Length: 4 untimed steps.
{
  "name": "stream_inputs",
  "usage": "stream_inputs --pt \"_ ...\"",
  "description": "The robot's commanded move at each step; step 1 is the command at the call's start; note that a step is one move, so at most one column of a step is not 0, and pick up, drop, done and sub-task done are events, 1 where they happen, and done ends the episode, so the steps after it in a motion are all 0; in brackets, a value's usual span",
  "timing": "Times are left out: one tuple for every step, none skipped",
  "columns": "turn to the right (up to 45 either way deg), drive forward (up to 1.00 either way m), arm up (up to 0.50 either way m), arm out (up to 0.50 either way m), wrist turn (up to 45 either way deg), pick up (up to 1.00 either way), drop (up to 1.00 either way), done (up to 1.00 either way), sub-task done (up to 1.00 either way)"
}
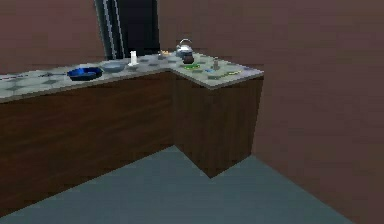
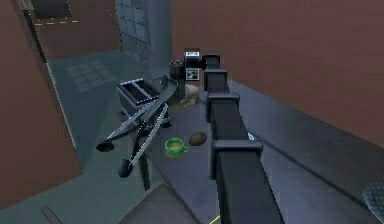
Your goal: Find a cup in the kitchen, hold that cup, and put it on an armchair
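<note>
A small green cup (image 2: pixel 176 147) stands on a grey-blue tabletop (image 2: pixel 300 150), just left of the dark arm bar (image 2: pixel 240 170). The bar rises from the bottom edge to two white marked squares (image 2: pixel 190 58). From there the gripper (image 2: pixel 115 157) reaches down and left, and its thin fingers (image 2: pixel 140 128) end near the table's left edge. A dark toaster-like box (image 2: pixel 137 93) stands right behind the fingers, but the gripper holds nothing. The cup lies to the right of the fingers, apart from their tips.
A brown round thing (image 2: pixel 199 135) lies beside the cup. In the forward view an L-shaped wooden counter (image 1: pixel 210 120) carries a blue bowl (image 1: pixel 85 72), a white shaker (image 1: pixel 133 57), a kettle (image 1: pixel 185 50) and green items (image 1: pixel 215 67). Bare floor (image 1: pixel 230 190) lies before it.
</note>
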Motion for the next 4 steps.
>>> stream_inputs --pt "0.0 0.00 0.00 0.00 45.0 0.00 0.00 0.00 0.00" --pt "0.0 0.00 0.00 0.00 45.0 0.00 0.00 0.00 0.00" --pt "0.0 0.00 0.00 0.00 30.0 0.00 0.00 0.00 0.00" --pt "0.0 0.00 -0.30 0.00 0.0 0.00 0.00 0.00 0.00"
